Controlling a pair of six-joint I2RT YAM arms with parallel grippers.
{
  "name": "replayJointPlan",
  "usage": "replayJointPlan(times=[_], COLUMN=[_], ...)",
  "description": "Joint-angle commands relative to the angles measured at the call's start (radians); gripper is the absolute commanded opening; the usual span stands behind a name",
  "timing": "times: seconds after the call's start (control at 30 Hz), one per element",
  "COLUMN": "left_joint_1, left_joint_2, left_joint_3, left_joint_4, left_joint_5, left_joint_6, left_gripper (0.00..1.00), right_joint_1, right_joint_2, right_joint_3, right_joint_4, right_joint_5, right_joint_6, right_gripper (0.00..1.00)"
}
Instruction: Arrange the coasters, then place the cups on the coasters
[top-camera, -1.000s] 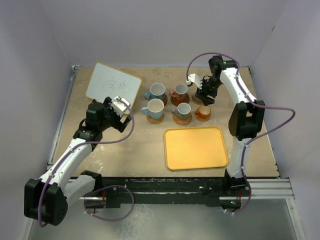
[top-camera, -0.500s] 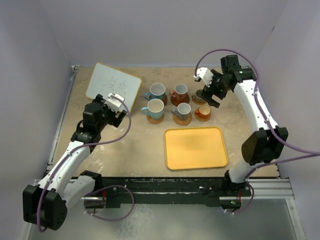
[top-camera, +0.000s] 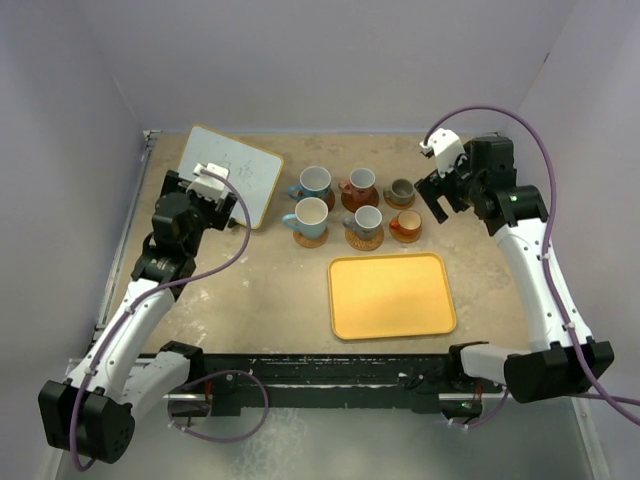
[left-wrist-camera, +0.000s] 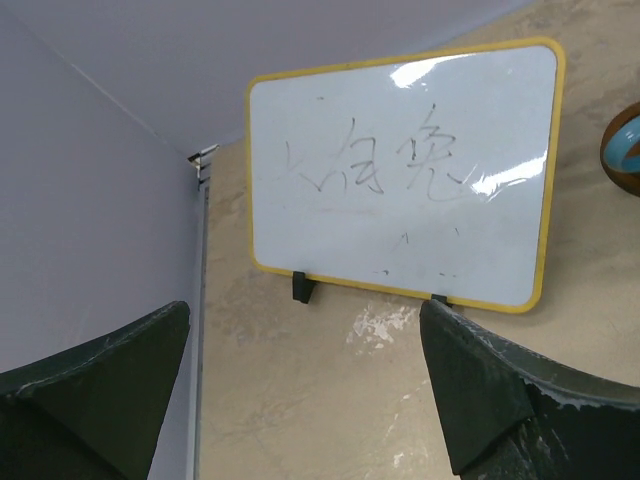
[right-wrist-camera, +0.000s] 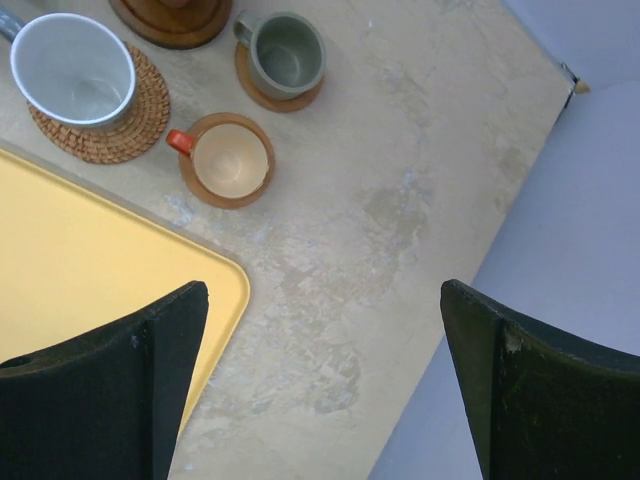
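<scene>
Six small handled mugs (top-camera: 367, 219) each sit on one of six flat round brown coasters (right-wrist-camera: 150, 115), in two rows of three at 12 o'clock from the yellow rectangular tray (top-camera: 390, 296). The right gripper (top-camera: 440, 195) hangs wide open and empty at 3 o'clock of the grey mug (right-wrist-camera: 287, 52) and the orange-brown mug (right-wrist-camera: 232, 158). The left gripper (left-wrist-camera: 305, 320), equally wide and empty, hangs at 9 o'clock of the group, seemingly over the near edge of the yellow-framed whiteboard (left-wrist-camera: 400, 170).

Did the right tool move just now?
Yes. The right tool drew back to the right, away from the grey cup, where it was a second ago.
</scene>
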Motion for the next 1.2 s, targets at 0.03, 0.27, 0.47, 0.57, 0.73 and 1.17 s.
replayJointPlan(times=[0.03,0.27,0.47,0.57,0.73,1.17], left_joint_1=[0.007,0.008,0.008,0.008,0.011,0.055], left_joint_2=[-0.006,-0.053,-0.103,-0.151,-0.141,-0.207], left_joint_3=[0.125,0.097,0.027,-0.022,-0.047,0.019], left_joint_4=[-0.027,0.027,0.110,0.147,0.135,-0.019], left_joint_5=[-0.005,0.030,0.049,0.104,0.124,0.111], left_joint_6=[-0.006,-0.081,-0.156,-0.215,-0.225,-0.186], left_gripper=[0.94,0.93,0.93,0.93,0.93,0.93], right_joint_1=[0.003,0.003,0.002,0.002,-0.005,-0.035], right_joint_2=[-0.064,-0.164,-0.249,-0.324,-0.378,-0.489], right_joint_3=[-0.049,-0.216,-0.288,-0.369,-0.404,-0.465], right_joint_4=[0.065,0.183,0.207,0.278,0.302,0.321], right_joint_5=[0.123,0.231,0.236,0.232,0.252,0.203], right_joint_6=[0.201,0.304,0.387,0.379,0.387,0.369], right_gripper=[1.00,1.00,1.00,1.00,1.00,1.00])
